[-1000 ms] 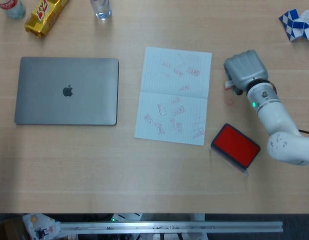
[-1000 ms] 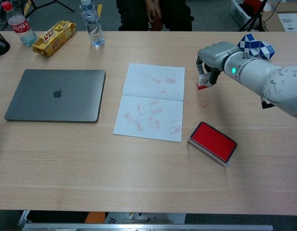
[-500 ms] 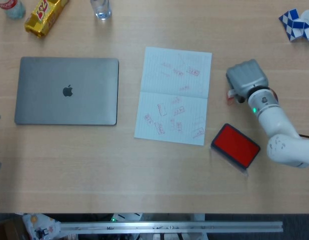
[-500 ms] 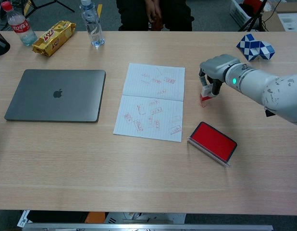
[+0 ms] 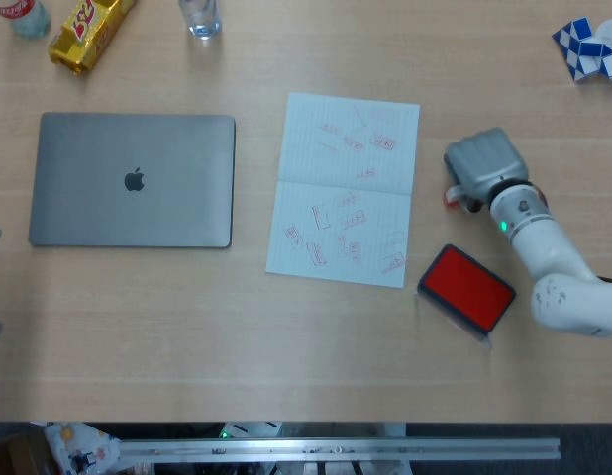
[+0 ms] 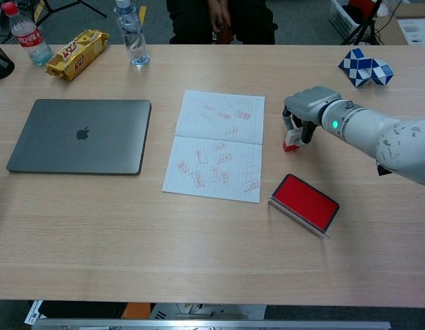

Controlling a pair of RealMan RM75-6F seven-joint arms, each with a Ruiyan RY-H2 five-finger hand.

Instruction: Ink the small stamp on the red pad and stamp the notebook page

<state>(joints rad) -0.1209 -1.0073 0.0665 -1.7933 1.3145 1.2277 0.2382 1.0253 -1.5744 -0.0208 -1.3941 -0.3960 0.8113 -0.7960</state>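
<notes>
My right hand [image 5: 481, 166] [image 6: 305, 110] grips the small stamp [image 6: 290, 141] [image 5: 452, 195], white with a red base, just right of the notebook [image 5: 344, 188] [image 6: 216, 144]. The stamp's base sits at or just above the table, beside the page's right edge. The open notebook lies mid-table with several red stamp marks on both pages. The red ink pad [image 5: 468, 289] [image 6: 304, 202] lies open on the table, nearer me than the hand and apart from it. My left hand's fingertips show at the left edge of the head view.
A closed grey laptop [image 5: 132, 179] [image 6: 79, 135] lies left of the notebook. At the far edge stand two bottles [image 6: 132, 36], a yellow snack pack [image 6: 77, 53] and, far right, a blue-white snake puzzle [image 6: 366, 67]. A person sits behind the table.
My right hand with the stamp has moved toward me and lower, from above the table beside the upper page to table level beside the notebook's fold.
</notes>
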